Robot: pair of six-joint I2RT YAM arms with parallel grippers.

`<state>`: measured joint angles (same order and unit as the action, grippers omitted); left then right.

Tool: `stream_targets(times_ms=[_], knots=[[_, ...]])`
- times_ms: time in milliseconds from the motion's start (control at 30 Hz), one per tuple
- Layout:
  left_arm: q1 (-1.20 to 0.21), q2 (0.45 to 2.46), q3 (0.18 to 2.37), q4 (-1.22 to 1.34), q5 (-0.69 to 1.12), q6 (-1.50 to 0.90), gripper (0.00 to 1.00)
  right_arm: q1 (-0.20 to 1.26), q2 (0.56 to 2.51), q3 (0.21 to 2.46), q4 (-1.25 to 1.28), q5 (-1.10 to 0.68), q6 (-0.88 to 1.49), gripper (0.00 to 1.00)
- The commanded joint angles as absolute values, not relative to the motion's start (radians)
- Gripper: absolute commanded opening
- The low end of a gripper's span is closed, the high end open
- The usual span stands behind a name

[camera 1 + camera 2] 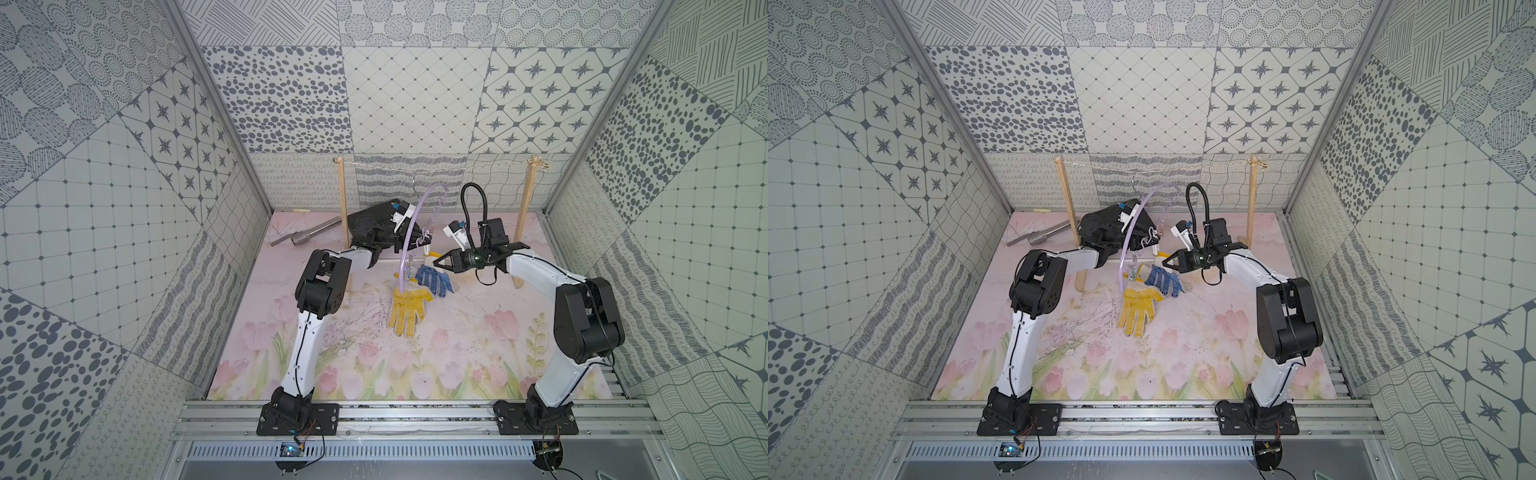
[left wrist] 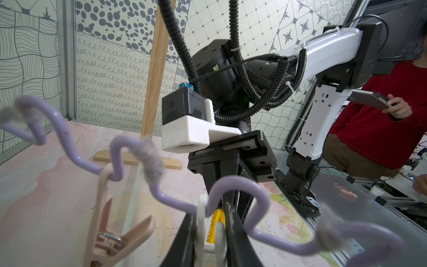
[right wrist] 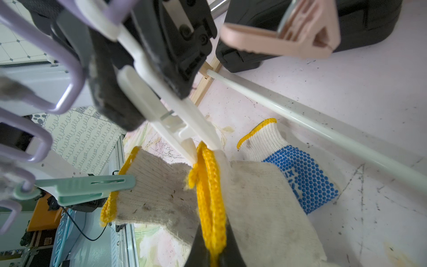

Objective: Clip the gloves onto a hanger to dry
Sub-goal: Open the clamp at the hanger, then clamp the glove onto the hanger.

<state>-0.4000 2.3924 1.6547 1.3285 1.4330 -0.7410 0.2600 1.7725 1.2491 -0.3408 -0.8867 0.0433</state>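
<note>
The white peg point(image 2: 200, 216) was clamped between the left gripper's point(image 2: 209, 233) fingers, where it was hung from the hanger point(image 2: 238, 182). A glove's point(image 2: 218, 220) yellow cuff edge was seen just behind the hanger, the right gripper point(image 2: 240, 201) just beyond. A pink peg point(image 2: 104, 208) was hung farther along the hanger.
</note>
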Motion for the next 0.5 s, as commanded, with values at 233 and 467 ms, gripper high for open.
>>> stream_targets(times_ms=[233,467], knots=[[-0.404,2.372,1.672,1.415,1.459,-0.74,0.0,0.278,1.732,1.204,-0.202,-0.916,0.148,0.0],[-0.401,2.369,1.672,1.415,1.454,-0.74,0.0,0.283,1.712,1.184,-0.193,-0.913,0.156,0.0]])
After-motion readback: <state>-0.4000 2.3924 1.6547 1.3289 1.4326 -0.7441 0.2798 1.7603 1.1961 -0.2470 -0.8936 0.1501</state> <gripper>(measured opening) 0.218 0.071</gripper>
